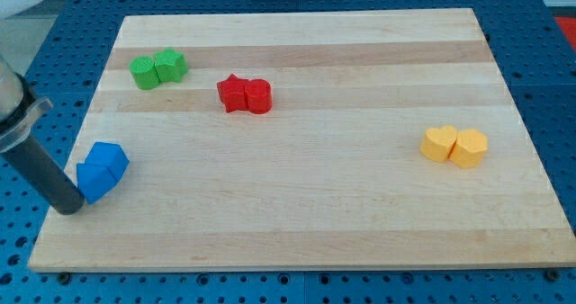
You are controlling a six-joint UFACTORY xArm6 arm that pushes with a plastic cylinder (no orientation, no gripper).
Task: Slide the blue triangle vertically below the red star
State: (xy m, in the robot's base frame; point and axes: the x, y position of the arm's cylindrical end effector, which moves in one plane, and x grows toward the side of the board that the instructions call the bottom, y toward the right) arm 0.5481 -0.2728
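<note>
Two blue blocks sit touching near the board's left edge: one (110,157) behind and to the right, the other (93,182) in front; which one is the triangle I cannot tell. My tip (69,206) rests at the view's lower left, just left of the front blue block, touching or almost touching it. The red star (232,93) lies up and to the right, touching a red round block (258,96) on its right.
Two green blocks (157,69) sit touching near the view's top left. Two yellow blocks (454,146) sit touching at the right. The wooden board (297,223) lies on a blue perforated table.
</note>
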